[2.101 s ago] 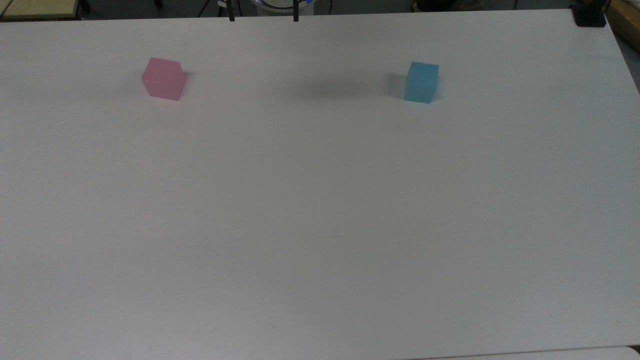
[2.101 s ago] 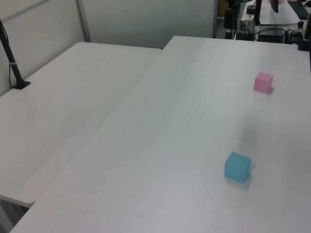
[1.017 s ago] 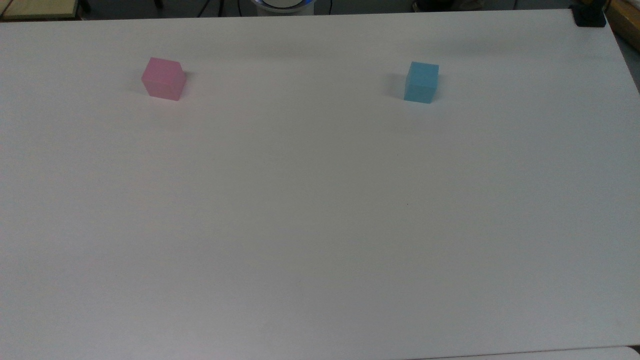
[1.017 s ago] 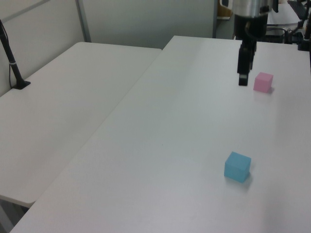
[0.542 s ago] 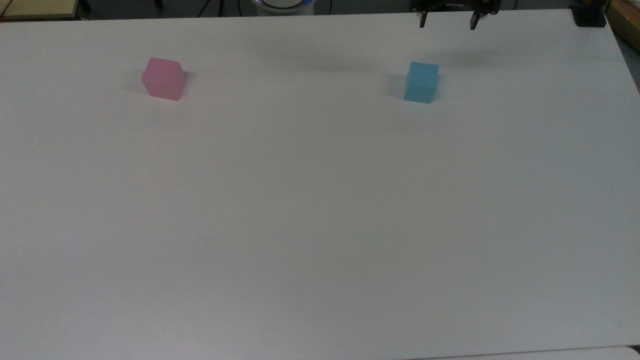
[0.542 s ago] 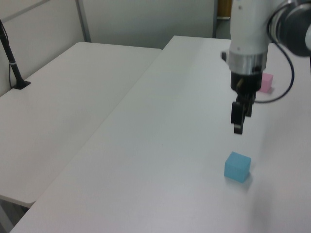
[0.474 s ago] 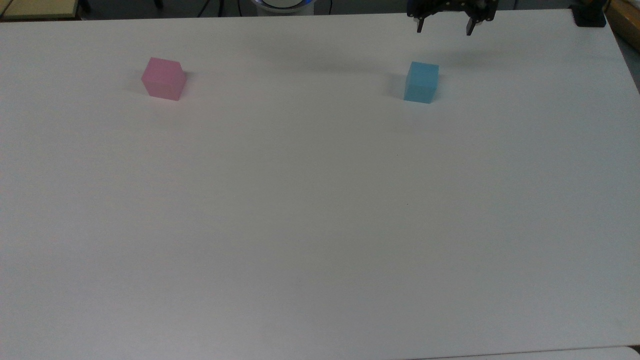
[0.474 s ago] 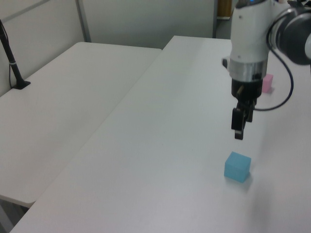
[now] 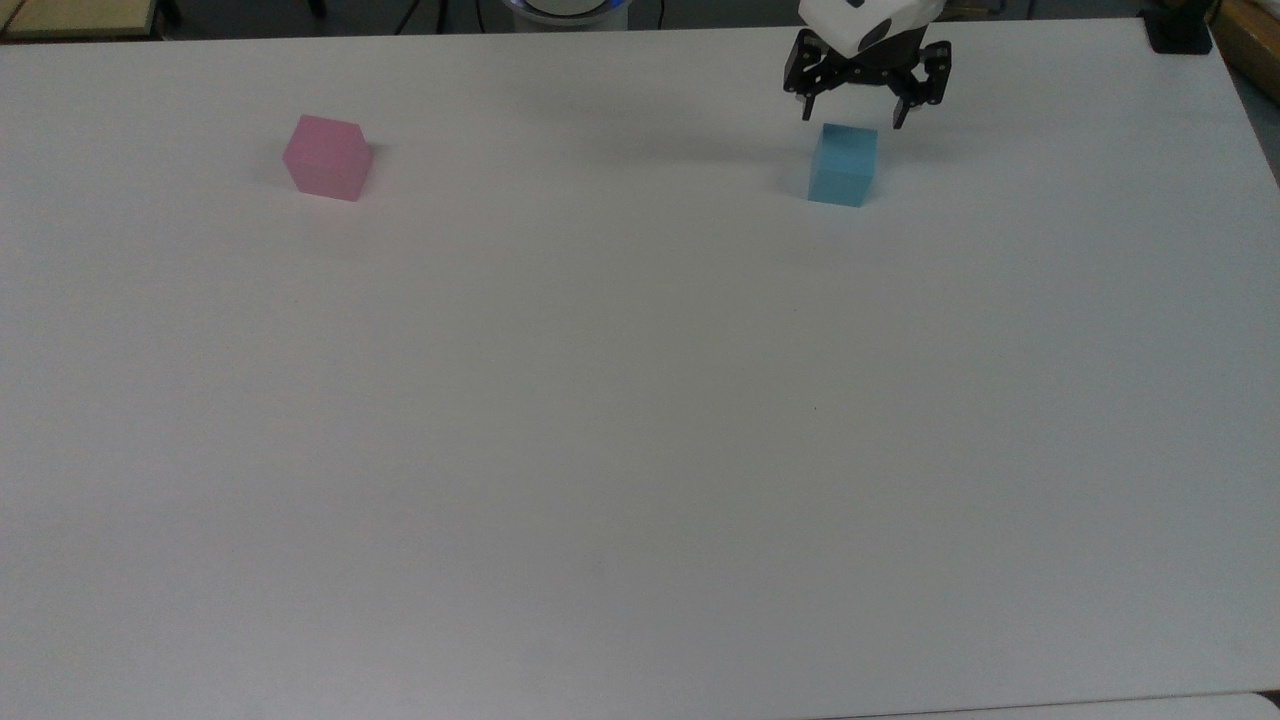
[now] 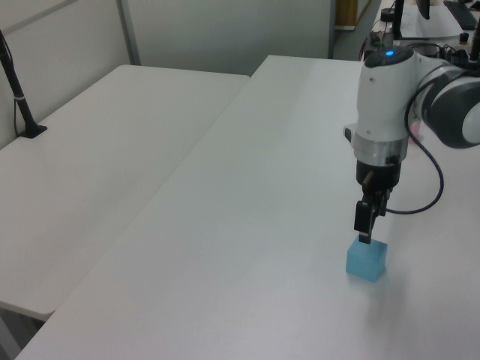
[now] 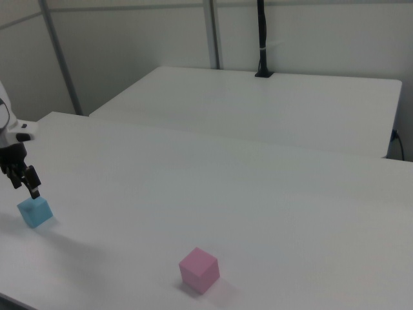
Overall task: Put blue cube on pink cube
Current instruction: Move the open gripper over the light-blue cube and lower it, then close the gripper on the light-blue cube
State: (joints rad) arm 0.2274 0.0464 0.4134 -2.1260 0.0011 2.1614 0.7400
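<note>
Since a few seconds ago the gripper (image 9: 853, 113) has come down from the worktop's far edge to hang right over the blue cube (image 9: 843, 165), its fingers spread wide, wider than the cube, and holding nothing. Both cubes have stayed where they were. In the top view the fingertips straddle the cube's upper edge, one at each corner. The left view shows what that angle hides: the fingertips (image 10: 364, 225) are still some way above the top of the blue cube (image 10: 367, 259), and the arm's white body blocks the place where the pink cube stood. The right view shows the blue cube (image 11: 35, 211) under the gripper (image 11: 26, 181), and the pink cube (image 11: 199, 270) well apart on the bare worktop (image 11: 258, 213). In the top view the pink cube (image 9: 327, 157) sits far to the top view's left.
</note>
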